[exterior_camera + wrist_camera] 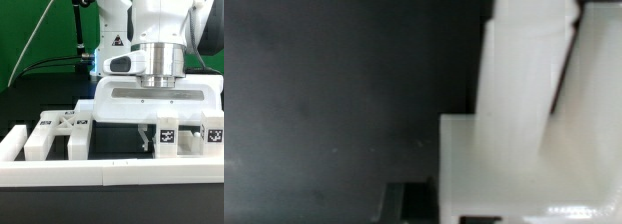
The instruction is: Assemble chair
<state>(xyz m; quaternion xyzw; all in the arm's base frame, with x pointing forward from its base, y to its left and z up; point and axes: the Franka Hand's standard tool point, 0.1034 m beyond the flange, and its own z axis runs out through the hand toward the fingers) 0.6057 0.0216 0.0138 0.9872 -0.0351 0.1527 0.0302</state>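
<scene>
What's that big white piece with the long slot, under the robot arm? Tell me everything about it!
The big white piece looks like smooth plastic: a wide, thick, blocky panel with one long dark slot across its top. No tag shows on it. It is held above the dark table, behind the small tagged blocks; whether they touch it is unclear. The robot arm is joined right to its middle: it's the robot's own gripper housing.

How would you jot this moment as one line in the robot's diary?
end effector: shut, at a tagged block | hold: not confirmed | loose on table: barred frames, tagged blocks
</scene>
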